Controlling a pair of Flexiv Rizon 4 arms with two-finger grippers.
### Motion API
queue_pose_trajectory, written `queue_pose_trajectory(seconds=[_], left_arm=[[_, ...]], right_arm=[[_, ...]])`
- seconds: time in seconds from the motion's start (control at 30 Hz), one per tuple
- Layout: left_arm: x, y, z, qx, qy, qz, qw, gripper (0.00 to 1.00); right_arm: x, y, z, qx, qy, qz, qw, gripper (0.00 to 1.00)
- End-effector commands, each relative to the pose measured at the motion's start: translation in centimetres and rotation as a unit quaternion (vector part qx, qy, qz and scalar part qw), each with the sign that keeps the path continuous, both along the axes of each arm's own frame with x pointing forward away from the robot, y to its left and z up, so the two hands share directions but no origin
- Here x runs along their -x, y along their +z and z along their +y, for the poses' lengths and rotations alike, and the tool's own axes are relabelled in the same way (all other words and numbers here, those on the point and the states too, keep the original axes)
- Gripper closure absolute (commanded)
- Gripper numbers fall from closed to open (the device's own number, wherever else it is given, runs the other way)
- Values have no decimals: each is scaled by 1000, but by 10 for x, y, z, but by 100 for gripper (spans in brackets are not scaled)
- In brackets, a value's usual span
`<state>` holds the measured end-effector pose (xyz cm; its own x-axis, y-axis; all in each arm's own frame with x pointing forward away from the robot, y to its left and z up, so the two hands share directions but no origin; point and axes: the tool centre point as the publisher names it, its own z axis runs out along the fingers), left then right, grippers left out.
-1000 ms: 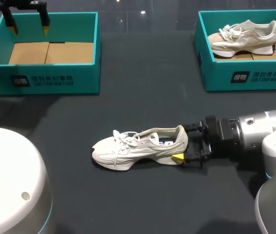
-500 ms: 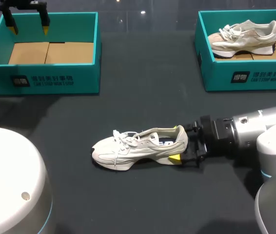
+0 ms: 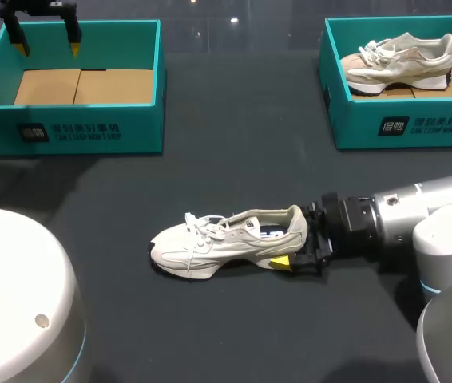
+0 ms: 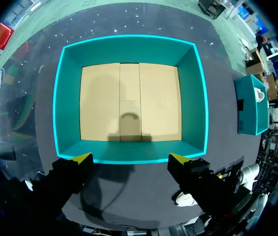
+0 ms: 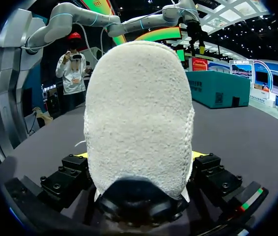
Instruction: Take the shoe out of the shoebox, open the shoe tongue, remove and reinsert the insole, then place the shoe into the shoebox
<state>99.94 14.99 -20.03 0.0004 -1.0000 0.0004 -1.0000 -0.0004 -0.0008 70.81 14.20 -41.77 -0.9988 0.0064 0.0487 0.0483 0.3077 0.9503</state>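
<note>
Now, right gripper (image 3: 294, 238): released, with one finger on each side of the heel. The near yellow tip lies against the sole's edge and the far one is hidden behind the collar. Neither view shows the fingers pressing in.
Shoe (image 3: 226, 243): upright on its sole near the middle of the table, out of both boxes, laces tied, tongue down.
Bearing: the heel points straight into the right gripper and the toe points away, toward the robot's left.
Long axis: left to right across the table, in line with the right forearm, so this looks like a heel-end hold made to steady the shoe.
Nearer arm: the right one by far, already at the heel.
Left gripper (image 3: 47, 44): fingers apart and holding nothing. It hangs over the left box, well apart from the shoe.
Left box (image 3: 74, 120): teal, at the far left, holding only its bare cardboard floor. It is probably where the shoe goes back.
Right box (image 3: 402, 128): teal, at the far right, with a second shoe (image 3: 402, 60) lying inside.
Table (image 3: 234, 144): dark and flat, with open room around the toe and laces for the left arm to come in.
Step judged: tongue and insole work not yet begun.
</note>
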Motion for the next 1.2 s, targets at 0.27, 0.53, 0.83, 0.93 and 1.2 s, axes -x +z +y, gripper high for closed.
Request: queue_pose_trajectory(seconds=[0.27, 0.53, 0.83, 0.93, 1.2], left_arm=[[0, 0, 0, 0, 0, 0, 1000, 0], [0, 0, 0, 0, 0, 0, 1000, 0], [0, 0, 0, 0, 0, 0, 1000, 0], [0, 0, 0, 0, 0, 0, 1000, 0], [10, 5, -12, 4, 29, 10, 1000, 0]], right_arm=[[-1, -3, 7, 1, 5, 2, 1000, 73], [1, -3, 7, -1, 0, 0, 1000, 100], [2, -5, 5, -8, -5, 8, 1000, 100], [2, -5, 5, -8, -5, 8, 1000, 100], [2, -5, 5, -8, -5, 8, 1000, 100]])
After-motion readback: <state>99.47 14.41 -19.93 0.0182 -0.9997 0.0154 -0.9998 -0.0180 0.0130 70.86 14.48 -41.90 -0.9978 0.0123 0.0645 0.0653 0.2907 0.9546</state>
